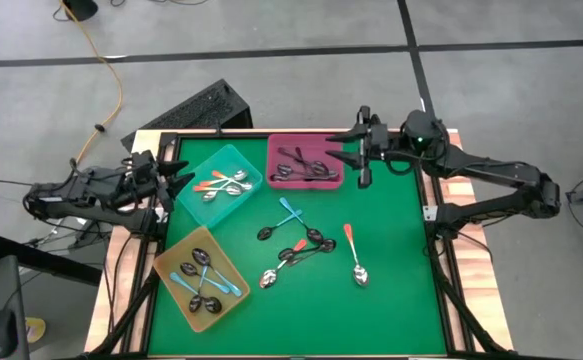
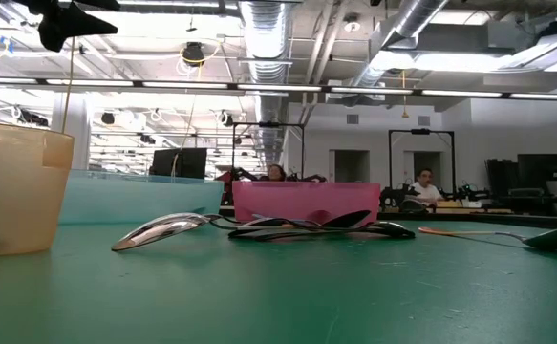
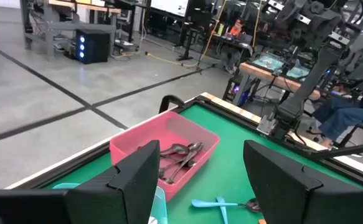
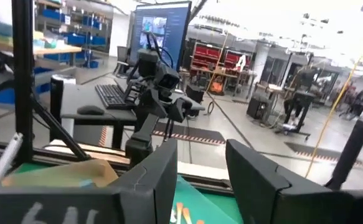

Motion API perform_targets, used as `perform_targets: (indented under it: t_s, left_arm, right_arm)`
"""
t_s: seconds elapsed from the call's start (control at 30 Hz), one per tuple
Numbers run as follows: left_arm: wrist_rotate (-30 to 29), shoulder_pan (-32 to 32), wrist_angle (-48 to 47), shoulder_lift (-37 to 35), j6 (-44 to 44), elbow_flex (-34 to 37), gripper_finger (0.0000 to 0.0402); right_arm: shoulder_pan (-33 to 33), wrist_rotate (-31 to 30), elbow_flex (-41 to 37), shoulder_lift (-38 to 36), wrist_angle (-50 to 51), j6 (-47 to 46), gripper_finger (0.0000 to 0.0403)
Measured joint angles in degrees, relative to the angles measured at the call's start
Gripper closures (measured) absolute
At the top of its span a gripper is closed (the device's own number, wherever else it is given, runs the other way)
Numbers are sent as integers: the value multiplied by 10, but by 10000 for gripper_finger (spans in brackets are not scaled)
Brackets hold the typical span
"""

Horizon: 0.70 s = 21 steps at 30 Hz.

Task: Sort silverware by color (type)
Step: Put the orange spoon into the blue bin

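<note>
Loose silverware lies on the green mat: two blue-handled spoons [image 1: 289, 209], dark spoons [image 1: 316, 240] and two orange-handled spoons with shiny bowls [image 1: 270, 278]. The pink tray [image 1: 276, 150] holds dark spoons [image 3: 180, 155]. The teal tray [image 1: 243, 160] holds orange-handled ones. The yellow tray [image 1: 171, 262] holds blue-handled ones. My left gripper [image 1: 181, 180] hovers open at the table's left edge beside the teal tray, nothing between its fingers [image 3: 137, 174]. My right gripper [image 1: 349, 152] hangs open in the air just right of the pink tray, also empty [image 4: 201, 155].
The mat has black edges [image 1: 451, 270]. Between the trays and the near edge there is open green mat [image 1: 371, 320]. A dark keyboard-like box [image 1: 196, 108] sits beyond the far left corner. In the low view, people sit at desks far behind the table [image 2: 421, 186].
</note>
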State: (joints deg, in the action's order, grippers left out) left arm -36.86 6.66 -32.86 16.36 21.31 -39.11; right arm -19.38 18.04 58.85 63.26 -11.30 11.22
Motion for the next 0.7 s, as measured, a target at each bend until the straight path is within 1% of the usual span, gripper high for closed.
perform_targets:
  t_s: [0.1,0.33,0.47,0.53,0.6,0.7]
  left_arm:
    - [-1,0,0,0,-1,0,183]
    - [-11,0,0,0,-12,0,183]
    - [-11,0,0,0,-12,0,183]
    - [-11,0,0,0,-26,0,183]
    - [-11,0,1,0,-40,0,183]
    - [-11,0,9,0,-54,0,183]
  right_arm:
    - [0,0,0,0,21,20,239]
    - [3,0,0,30,59,23,239]
    - [6,9,0,49,54,23,239]
    - [7,13,0,55,49,26,239]
    - [8,14,-1,54,39,23,239]
    - [10,14,-1,44,23,-6,239]
